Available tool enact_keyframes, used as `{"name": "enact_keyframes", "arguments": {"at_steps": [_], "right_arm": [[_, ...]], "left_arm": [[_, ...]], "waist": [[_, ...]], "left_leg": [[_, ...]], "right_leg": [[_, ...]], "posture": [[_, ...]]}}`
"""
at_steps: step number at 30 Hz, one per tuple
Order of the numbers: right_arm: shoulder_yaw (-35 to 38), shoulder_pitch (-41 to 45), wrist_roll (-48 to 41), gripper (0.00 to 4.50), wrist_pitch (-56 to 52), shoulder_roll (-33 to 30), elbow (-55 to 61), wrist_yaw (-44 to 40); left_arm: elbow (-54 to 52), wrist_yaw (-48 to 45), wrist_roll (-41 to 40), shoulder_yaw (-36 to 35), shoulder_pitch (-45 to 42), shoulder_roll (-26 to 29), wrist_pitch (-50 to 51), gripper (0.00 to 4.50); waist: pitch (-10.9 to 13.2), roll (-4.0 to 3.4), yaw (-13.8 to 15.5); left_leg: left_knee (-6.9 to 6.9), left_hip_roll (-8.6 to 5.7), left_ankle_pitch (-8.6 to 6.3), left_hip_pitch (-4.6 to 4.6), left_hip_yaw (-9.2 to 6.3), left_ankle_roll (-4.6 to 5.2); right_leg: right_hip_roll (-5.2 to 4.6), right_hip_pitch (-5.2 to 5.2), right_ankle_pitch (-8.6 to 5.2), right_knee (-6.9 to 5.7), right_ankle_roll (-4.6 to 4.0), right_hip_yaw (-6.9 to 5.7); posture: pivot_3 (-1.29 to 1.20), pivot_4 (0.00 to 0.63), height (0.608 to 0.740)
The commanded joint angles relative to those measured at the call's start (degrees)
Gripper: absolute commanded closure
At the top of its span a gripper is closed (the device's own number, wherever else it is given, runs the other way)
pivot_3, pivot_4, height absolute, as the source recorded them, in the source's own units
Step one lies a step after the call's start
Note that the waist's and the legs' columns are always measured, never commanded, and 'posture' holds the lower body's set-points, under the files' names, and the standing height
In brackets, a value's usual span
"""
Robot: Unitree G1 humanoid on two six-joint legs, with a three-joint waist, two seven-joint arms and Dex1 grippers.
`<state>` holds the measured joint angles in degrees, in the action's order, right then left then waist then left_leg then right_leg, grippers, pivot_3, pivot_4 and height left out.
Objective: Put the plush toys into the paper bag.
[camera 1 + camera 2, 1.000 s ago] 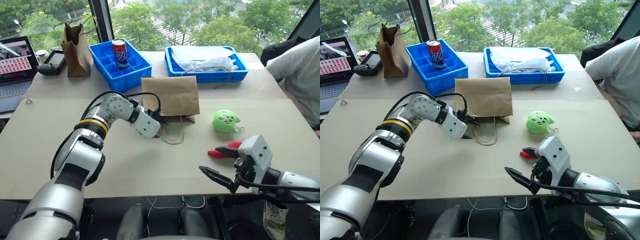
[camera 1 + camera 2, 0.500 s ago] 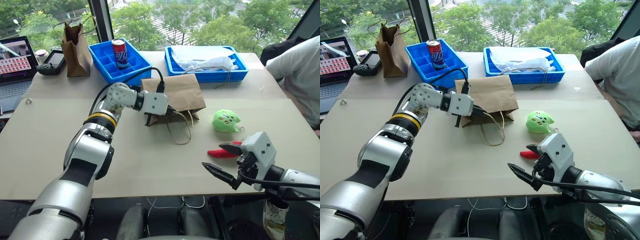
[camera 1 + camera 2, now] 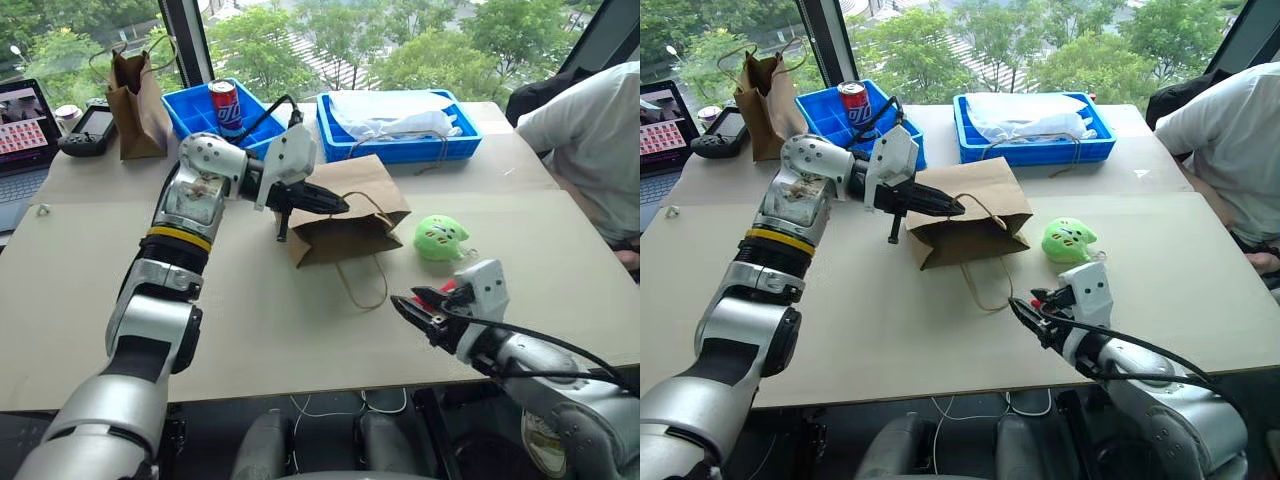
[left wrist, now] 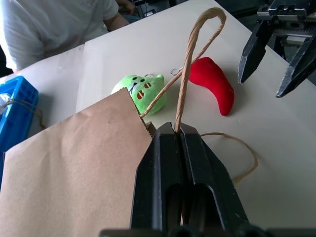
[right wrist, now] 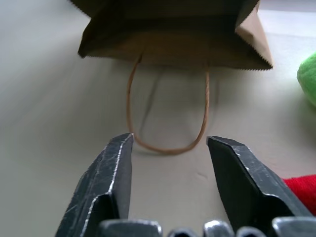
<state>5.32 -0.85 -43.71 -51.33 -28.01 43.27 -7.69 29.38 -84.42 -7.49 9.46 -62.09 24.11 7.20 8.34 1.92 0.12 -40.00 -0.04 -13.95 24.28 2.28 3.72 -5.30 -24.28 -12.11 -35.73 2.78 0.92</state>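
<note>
The left pincer (image 4: 180,148), clamped on one twisted-cord handle (image 4: 190,64) of the wide light-brown kraft paper bag (image 3: 345,210), is lifting its mouth open, while the right pincer (image 5: 170,163), fingers apart, faces the other handle (image 5: 168,118) lying on the table (image 3: 250,310) and probably must close on it next.

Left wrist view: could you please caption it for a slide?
Left gripper shut on paper bag handle; plush toys beyond.

**Daylight from the windows, soft shadows, sharp head views**

Bright, even daylight comes through the windows (image 3: 330,40) beyond the left gripper (image 3: 335,208), leaving the trees outside pale and a little washed out. The table (image 3: 250,330) is evenly lit, without glare. Under the paper bag (image 3: 345,215) a soft shadow falls toward the right gripper (image 5: 170,148). Ahead of that gripper the bag looks slightly soft, and the green toy (image 5: 308,79) beside it is blurred.
</note>
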Motion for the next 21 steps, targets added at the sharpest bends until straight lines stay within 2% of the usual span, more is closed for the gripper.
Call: {"name": "enact_keyframes", "arguments": {"at_steps": [1, 3, 4, 8, 16, 21], "right_arm": [[-4.65, 6.26, 3.74, 3.44, 3.43, 6.48, -4.03, 2.85], [-7.52, 9.74, 6.5, 3.94, 4.88, 9.79, -8.26, 3.1], [-8.37, 11.78, 7.99, 4.47, 6.22, 11.79, -11.33, 3.37], [-10.28, 15.93, 13.51, 4.47, 10.41, 15.21, -20.65, 2.18], [-15.39, 16.07, 24.45, 4.47, 15.91, 11.68, -34.93, -3.83], [-15.5, 14.93, 26.64, 4.47, 21.05, 13.37, -38.98, -6.67]], "left_arm": [[-9.76, 3.1, -5.1, -1.41, 0.22, -0.85, 11.55, 4.5], [-12.42, 4.2, -5.42, -0.7, 0.54, -1.27, 13.82, 4.5], [-13.86, 4.35, -5.58, -0.18, 0.88, -1.19, 14.93, 4.5], [-17.28, 4.34, -5.72, 1.06, 3.04, 0.66, 18.69, 4.5], [-15.91, 7.21, -5.52, 0.32, 3.32, 3.21, 20.07, 4.5], [-16.47, 8.73, -9.77, -2.49, 3.49, 4.81, 29.04, 4.5]], "waist": [[0.0, 0.0, 0.04], [0.01, -0.01, 0.23], [0.0, -0.01, 0.2], [0.01, -0.03, 0.01], [0.02, -0.05, -0.36], [0.02, -0.05, -0.87]], "left_leg": [[-0.02, -0.01, 0.0, 0.0, 0.0, 0.0], [-0.08, -0.02, 0.01, 0.0, -0.02, -0.01], [-0.09, -0.03, 0.01, -0.01, -0.02, -0.01], [-0.05, -0.05, 0.02, -0.04, 0.0, -0.02], [0.05, -0.07, 0.02, -0.06, 0.0, -0.04], [0.05, -0.04, 0.04, -0.17, 0.0, -0.06]], "right_leg": [[0.0, 0.0, 0.0, -0.02, 0.0, 0.0], [-0.01, 0.02, -0.01, -0.04, 0.0, -0.01], [-0.01, 0.02, -0.01, -0.05, 0.01, 0.0], [0.01, 0.01, -0.01, -0.1, 0.01, 0.01], [0.01, -0.01, -0.01, -0.14, 0.0, 0.0], [0.04, 0.04, -0.01, -0.12, -0.01, 0.01]], "posture": [[0.0, 0.15, 0.74], [0.0, 0.15, 0.74], [0.0, 0.15, 0.74], [0.0, 0.15, 0.74], [0.0, 0.15, 0.74], [0.0, 0.15, 0.74]]}}
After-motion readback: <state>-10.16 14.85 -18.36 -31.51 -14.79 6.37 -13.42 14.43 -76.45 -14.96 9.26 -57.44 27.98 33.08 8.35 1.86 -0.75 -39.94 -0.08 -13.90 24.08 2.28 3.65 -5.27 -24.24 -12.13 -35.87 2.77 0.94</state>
